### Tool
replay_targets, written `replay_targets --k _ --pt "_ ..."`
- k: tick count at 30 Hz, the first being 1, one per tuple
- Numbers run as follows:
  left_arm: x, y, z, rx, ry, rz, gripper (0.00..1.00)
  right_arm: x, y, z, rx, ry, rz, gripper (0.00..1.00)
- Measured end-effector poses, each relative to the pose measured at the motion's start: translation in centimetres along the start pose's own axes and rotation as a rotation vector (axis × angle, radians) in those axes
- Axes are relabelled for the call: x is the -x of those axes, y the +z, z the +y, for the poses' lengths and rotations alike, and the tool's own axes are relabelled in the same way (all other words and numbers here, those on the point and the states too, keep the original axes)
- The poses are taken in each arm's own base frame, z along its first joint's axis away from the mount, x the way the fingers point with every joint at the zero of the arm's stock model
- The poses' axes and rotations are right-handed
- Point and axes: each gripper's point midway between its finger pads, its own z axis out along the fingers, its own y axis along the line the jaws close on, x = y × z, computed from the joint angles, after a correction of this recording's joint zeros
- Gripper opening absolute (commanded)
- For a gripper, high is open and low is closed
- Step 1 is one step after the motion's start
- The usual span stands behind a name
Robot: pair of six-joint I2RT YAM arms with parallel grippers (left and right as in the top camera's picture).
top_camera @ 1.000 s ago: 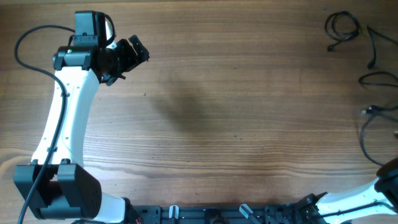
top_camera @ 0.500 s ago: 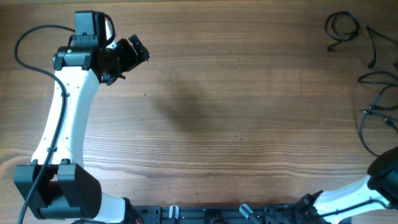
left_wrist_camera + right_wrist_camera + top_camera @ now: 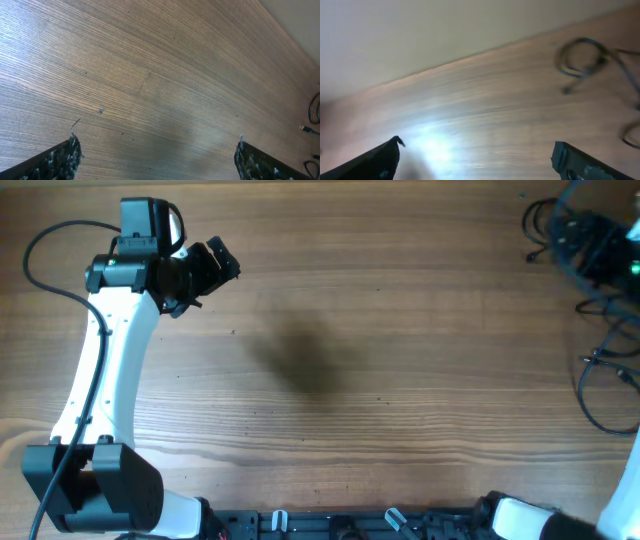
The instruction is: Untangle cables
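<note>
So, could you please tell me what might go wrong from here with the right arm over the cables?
1. The right wrist view is blurred, so the open right gripper may close beside the thin coiled cable and miss it.
2. The loose cable loops lie close by, so a pull could drag them along.
3. The left gripper sits far across the table, open, so nothing pins the rest.
</note>
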Motion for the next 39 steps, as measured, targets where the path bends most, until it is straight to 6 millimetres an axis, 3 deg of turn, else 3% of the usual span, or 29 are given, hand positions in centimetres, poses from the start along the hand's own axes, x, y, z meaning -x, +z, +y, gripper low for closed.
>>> replay_targets --k 4,9,18,32,39 --pt "0.0 0.0 0.0 0.0 0.0 0.0 1.0 -1.1 -1.3 4.1 0.071 -0.092 0.011 1.0" --pt "0.0 0.0 0.0 0.0 0.0 0.0 1.0 -2.5 -3.1 6.3 0.107 -0.127 0.025 1.0" --pt "0.0 0.0 0.0 0.0 0.0 0.0 1.0 -5.6 -4.9 7.4 0.155 -0.06 0.124 1.0" --pt "0.0 0.0 0.0 0.0 0.0 0.0 1.0 -6.1 -4.8 7.4 0.158 -0.031 0.15 1.0" --pt "0.0 0.0 0.0 0.0 0.0 0.0 1.0 -6.1 -4.8 7.5 0.169 -0.097 0.145 1.0"
